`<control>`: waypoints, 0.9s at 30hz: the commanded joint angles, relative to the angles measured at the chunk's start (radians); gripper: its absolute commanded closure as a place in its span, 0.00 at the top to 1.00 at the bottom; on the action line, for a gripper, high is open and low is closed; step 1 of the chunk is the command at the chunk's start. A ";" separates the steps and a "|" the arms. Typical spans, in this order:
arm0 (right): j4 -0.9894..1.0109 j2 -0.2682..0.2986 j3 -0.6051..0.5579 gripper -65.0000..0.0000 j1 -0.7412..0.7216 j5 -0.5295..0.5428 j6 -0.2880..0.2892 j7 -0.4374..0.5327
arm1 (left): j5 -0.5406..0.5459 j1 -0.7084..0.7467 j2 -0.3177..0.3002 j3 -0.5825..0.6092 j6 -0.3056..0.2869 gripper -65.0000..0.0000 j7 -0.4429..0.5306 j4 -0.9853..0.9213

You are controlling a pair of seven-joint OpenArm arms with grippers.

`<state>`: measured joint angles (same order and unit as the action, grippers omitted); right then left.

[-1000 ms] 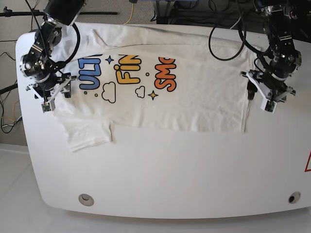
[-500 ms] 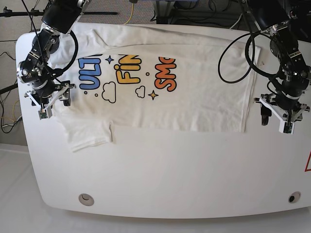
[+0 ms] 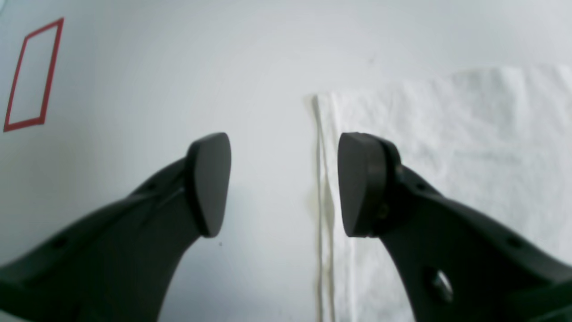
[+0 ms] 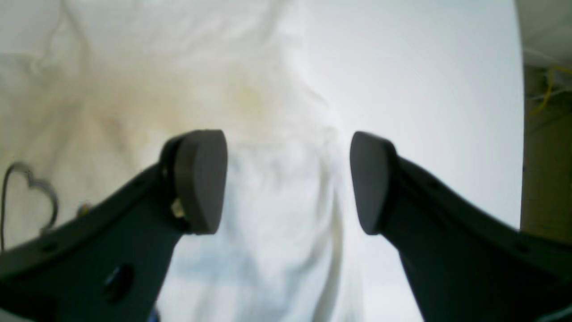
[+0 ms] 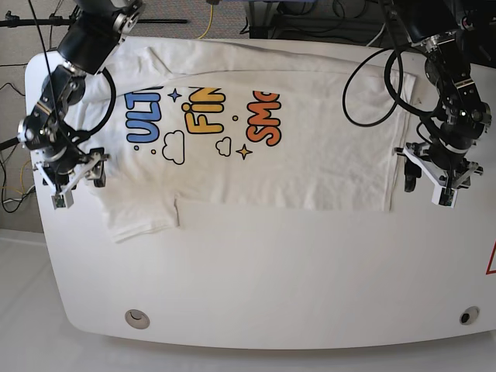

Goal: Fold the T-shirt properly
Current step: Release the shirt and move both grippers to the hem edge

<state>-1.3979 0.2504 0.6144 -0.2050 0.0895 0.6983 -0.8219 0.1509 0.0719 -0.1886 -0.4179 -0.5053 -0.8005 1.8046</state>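
Right now my left pincer [image 3: 283,183] hangs with its jaws spread wide and nothing between them, straddling the hem edge of the T-shirt [image 5: 310,147]: one pad [image 3: 210,183] over bare table [image 5: 271,271], the other over cloth. I judge that placement deliberate, since a pinch on a flat hem needs one finger on each side of the edge. Across the shirt, my right pincer [image 4: 288,181] is likewise gaping and empty, poised above the sleeve [image 5: 139,213] where its outer edge meets the table, so the cloth edge runs between the pads there too.

Outward from both, the T-shirt lies spread flat along the far half of the white table, print side up, its coloured lettering [image 5: 201,116] toward my right arm's end and the plain hem toward my left arm's. One short sleeve juts out toward the near edge. Near the table's corner beyond my left pincer sits a red outlined mark [image 3: 33,76]. Both pincers flank the shirt's two ends, which suits lifting a long edge together for a lengthwise fold.
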 commanded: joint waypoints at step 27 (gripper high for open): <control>0.563 0.090 -0.106 0.64 -0.235 0.019 0.000 0.311 | -0.001 -0.304 -0.084 0.064 -0.040 0.60 0.083 -0.556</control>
<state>-0.8375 0.3130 0.5095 -0.4088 0.0982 0.6968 -0.5404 0.1371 -0.1917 -0.2569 -0.3481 -0.5480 -0.7433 1.2789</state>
